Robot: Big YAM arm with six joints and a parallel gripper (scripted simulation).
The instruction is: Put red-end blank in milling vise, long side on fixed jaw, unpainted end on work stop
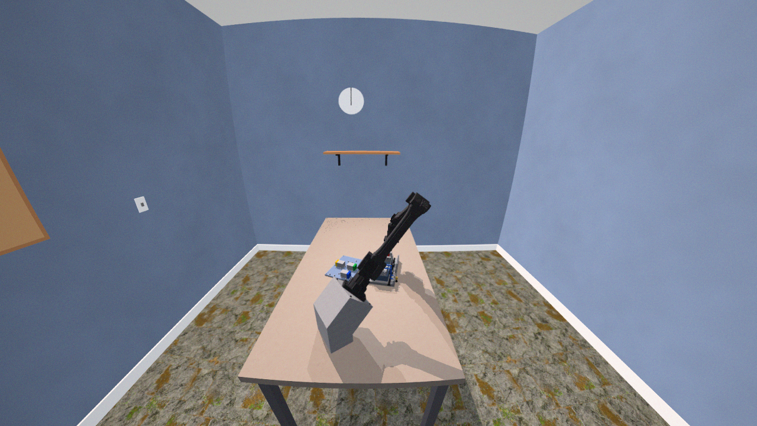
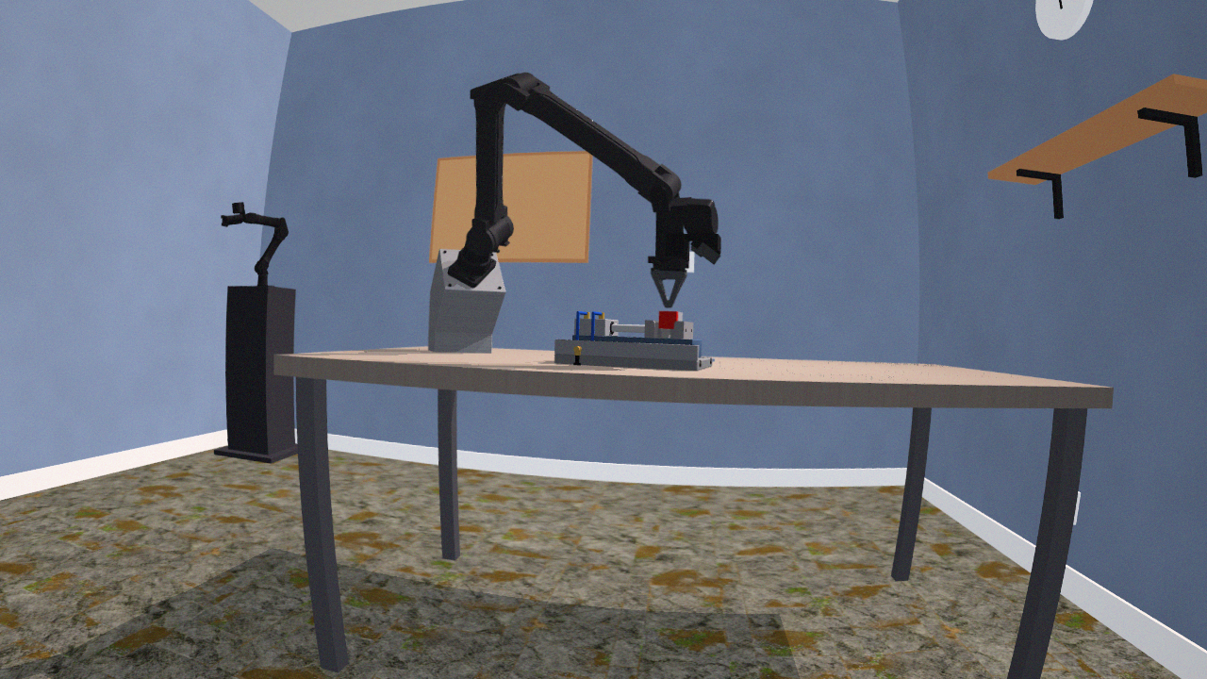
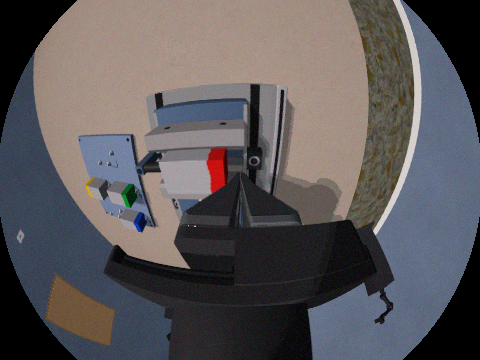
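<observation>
The blank with the red end [image 3: 194,174] lies in the milling vise [image 3: 216,140], between the jaws. Its red end [image 2: 668,319] shows in the exterior view too. My gripper [image 2: 667,304] is shut and empty. It points straight down a little above the red end; its tip [image 3: 240,186] sits just beside the red paint in the wrist view. The blue plate [image 3: 119,179] left of the vise holds a yellow-ended blank [image 3: 98,188], a green-ended blank [image 3: 124,194] and a blue-ended blank [image 3: 134,220].
The vise stands on a grey base [image 2: 628,352] mid-table, with blue hoses [image 2: 587,318] at the end nearer the arm's grey pedestal [image 2: 462,306]. A small black knob [image 3: 254,159] sits right of the red end. A black stand [image 2: 259,372] is on the floor beyond the table.
</observation>
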